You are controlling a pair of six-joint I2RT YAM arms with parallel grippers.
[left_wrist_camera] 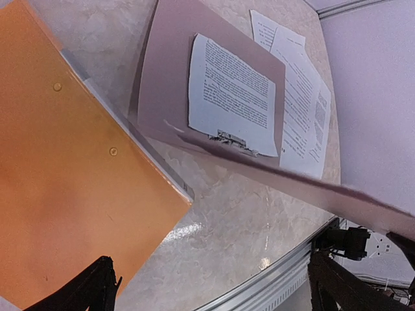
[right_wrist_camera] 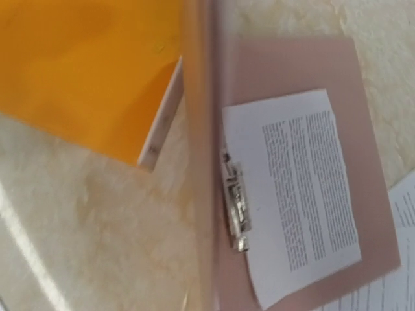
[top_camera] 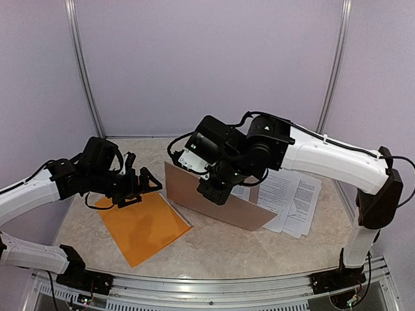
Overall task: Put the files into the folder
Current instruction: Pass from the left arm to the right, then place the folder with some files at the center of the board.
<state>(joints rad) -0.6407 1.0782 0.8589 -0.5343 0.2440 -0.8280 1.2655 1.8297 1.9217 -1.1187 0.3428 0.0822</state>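
Where lilac walls (top_camera: 207,65) meet, marbled beige table (top_camera: 220,256), brown clipboard (top_camera: 187,192)

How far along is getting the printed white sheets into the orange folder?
Done: nothing filed; the flat orange plastic folder lies flat by the open left gripper. In hand: the right gripper holds up the grey-brown clipboard cover, exposing one clipped white printed sheet. Left: filing that sheet and the loose sheets beside it.

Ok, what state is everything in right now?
orange folder: closed, lying flat.
clipboard cover: lifted open, tilted.
clipped sheet: held under the metal clip.
loose sheets: lying outside the folder.
left gripper: open, empty.
right gripper: shut on the clipboard cover.
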